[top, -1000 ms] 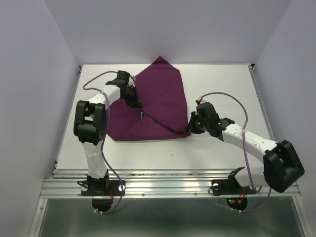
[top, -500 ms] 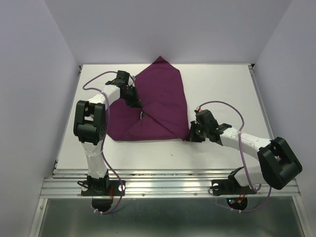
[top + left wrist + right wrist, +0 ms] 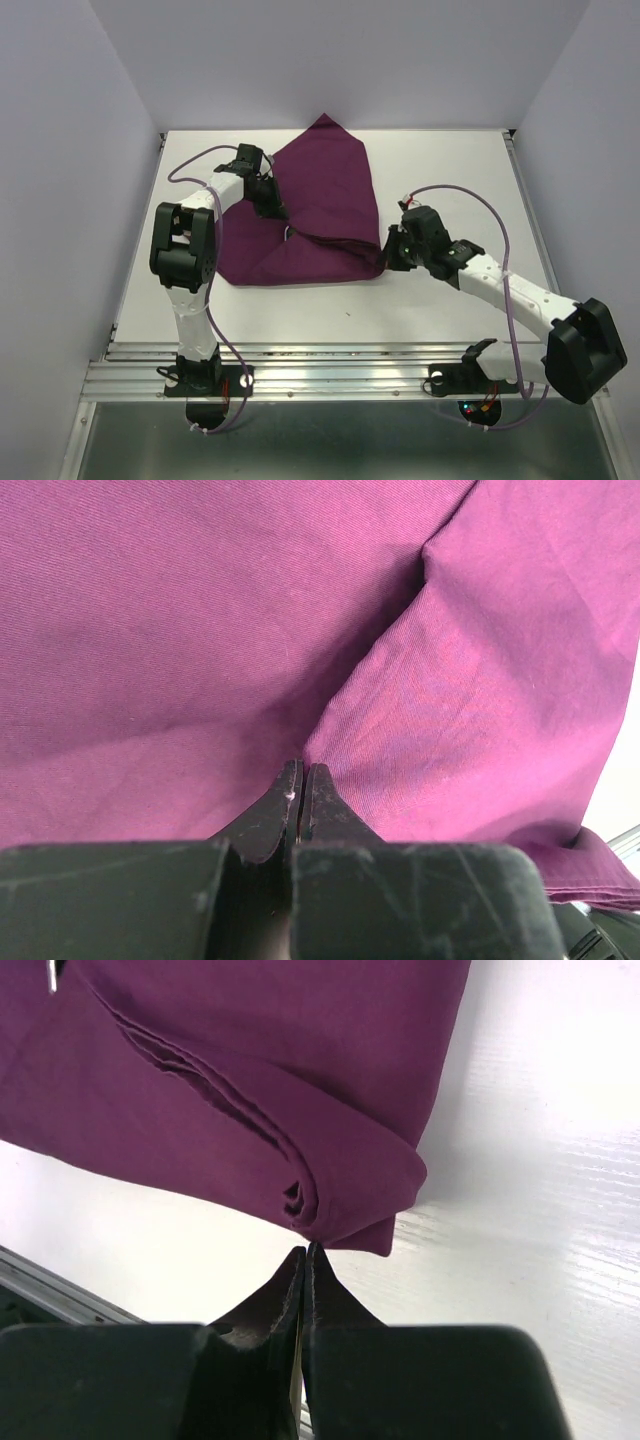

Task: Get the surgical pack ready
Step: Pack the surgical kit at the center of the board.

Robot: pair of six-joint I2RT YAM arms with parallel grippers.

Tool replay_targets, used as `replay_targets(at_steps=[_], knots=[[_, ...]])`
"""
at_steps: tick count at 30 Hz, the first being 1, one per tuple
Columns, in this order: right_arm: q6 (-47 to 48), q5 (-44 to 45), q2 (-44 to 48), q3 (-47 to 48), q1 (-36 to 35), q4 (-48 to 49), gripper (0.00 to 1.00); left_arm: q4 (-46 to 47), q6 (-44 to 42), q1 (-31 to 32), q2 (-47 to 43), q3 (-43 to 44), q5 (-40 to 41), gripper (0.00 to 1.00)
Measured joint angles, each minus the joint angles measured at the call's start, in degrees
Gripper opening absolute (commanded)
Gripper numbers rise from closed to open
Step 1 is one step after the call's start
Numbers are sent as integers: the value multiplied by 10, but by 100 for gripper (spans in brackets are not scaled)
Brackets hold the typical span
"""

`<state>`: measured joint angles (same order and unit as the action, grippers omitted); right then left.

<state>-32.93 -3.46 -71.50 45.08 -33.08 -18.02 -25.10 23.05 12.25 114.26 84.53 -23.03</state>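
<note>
The dark purple cloth (image 3: 325, 205) lies folded on the white table, with flaps turned in over its middle. A small bright tip (image 3: 290, 232) pokes out at the fold; it also shows in the right wrist view (image 3: 50, 974). The steel tray, the gauze pads and the rest of the instruments are hidden or out of view. My left gripper (image 3: 268, 200) is shut at the cloth's left side, its tips (image 3: 303, 770) at the root of a raised fold in the cloth (image 3: 450, 680). My right gripper (image 3: 392, 256) is shut at the cloth's rolled right corner (image 3: 350, 1195), tips (image 3: 305, 1251) touching it.
The white table (image 3: 450, 170) is walled at the back and both sides. A ribbed metal rail (image 3: 350, 365) runs along the near edge. Purple cables loop above both arms. The table shows in the right wrist view (image 3: 540, 1160) to the right of the cloth.
My right gripper dipped toward the near edge, then came back up and away. The cloth's right corner, flat and pointed before, is now bunched into a roll. The left arm has not moved.
</note>
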Motion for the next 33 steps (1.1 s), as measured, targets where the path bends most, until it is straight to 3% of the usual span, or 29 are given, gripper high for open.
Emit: replay_targets(at_steps=[21,29,33], knots=[[-102,141,54,1,0,23,3,0,-1,-3,0,0,6,0],[-90,82,-66,19,0,48,2,0,-3,-3,2,0,5,0],[-81,45,-79,18,0,51,1,0,-3,-4,5,0,6,0]])
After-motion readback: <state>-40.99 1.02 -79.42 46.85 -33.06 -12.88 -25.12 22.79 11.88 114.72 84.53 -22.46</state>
